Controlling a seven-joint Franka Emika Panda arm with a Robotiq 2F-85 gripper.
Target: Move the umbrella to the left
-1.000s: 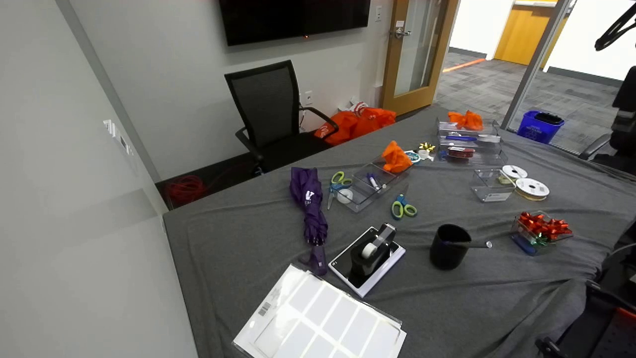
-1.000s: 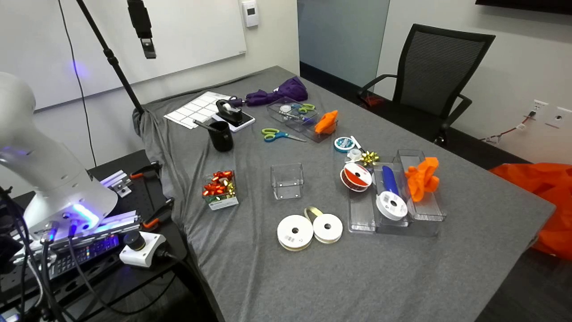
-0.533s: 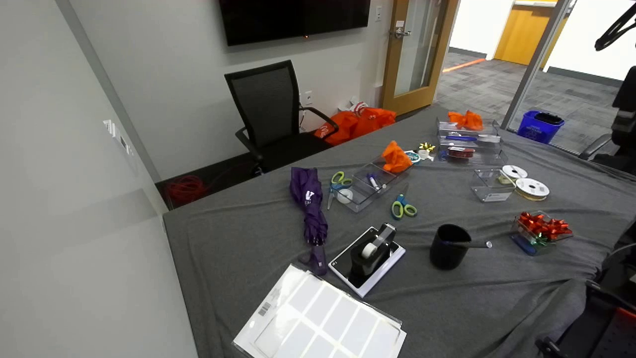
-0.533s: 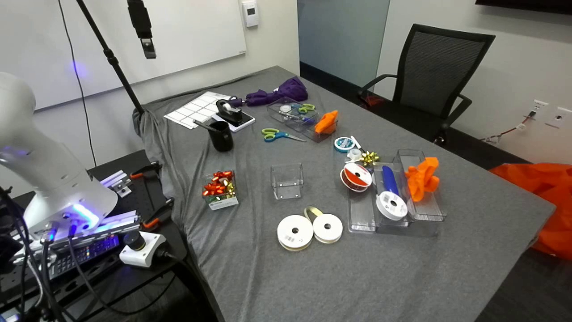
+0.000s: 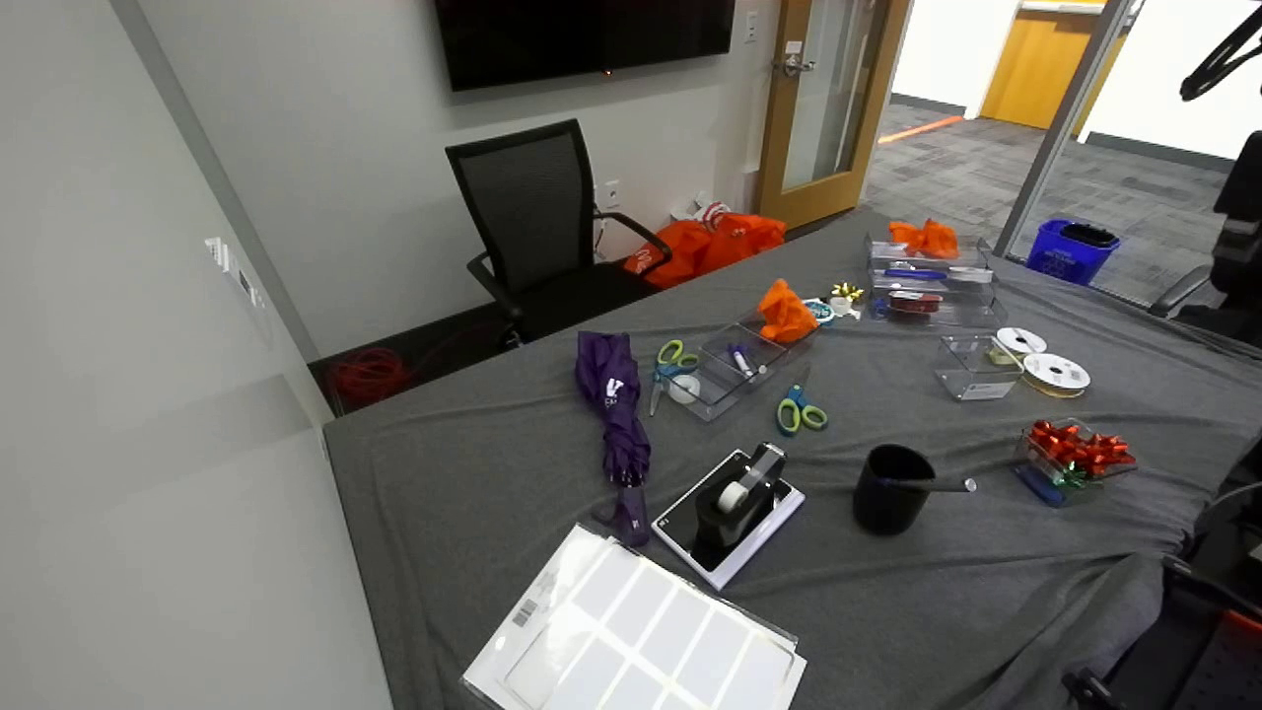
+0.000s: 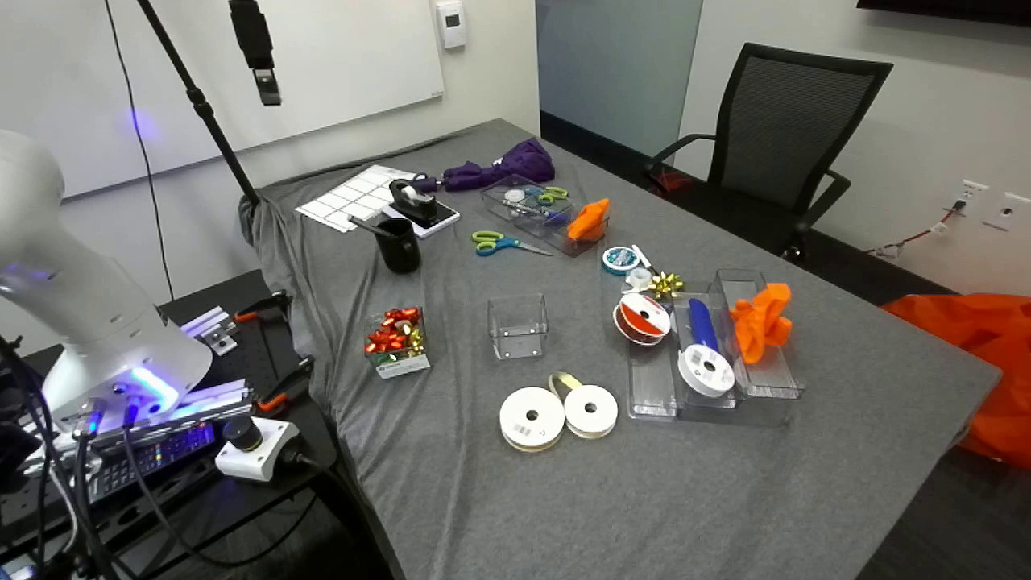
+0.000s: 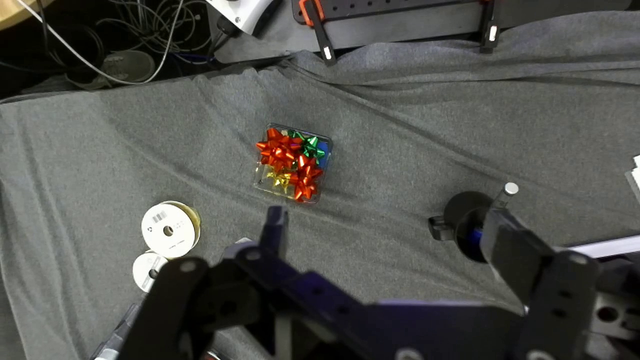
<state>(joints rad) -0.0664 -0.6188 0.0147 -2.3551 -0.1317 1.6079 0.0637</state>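
Umbrella [image 5: 623, 434] nr tbl edge [image 5: 463, 373], roomy gray cloth [image 5: 463, 483] btwn it & wall [image 5: 237, 473], tool [image 7: 387, 222] spread wide

No whole word or number is legible. In an exterior view, left of the black cup [image 5: 884, 508], the purple umbrella [image 5: 625, 439] bears a white emblem [image 5: 613, 389], V or U, cannot tell which, above lettering too small to read. Left of the cup, on its near side, the white sheets [image 5: 641, 631] carry a barcode [image 5: 525, 612]. Beyond the cup to its right, a label [image 5: 984, 391] on the clear box [image 5: 976, 372] and pale print on the blue bin [image 5: 1070, 254] are illegible. In an exterior view, on the cup's near side, the bow box [image 6: 422, 345] wears an unreadable label. In the wrist view, left of the cup, a ribbon spool [image 7: 177, 237] bears a barcode and tiny print.
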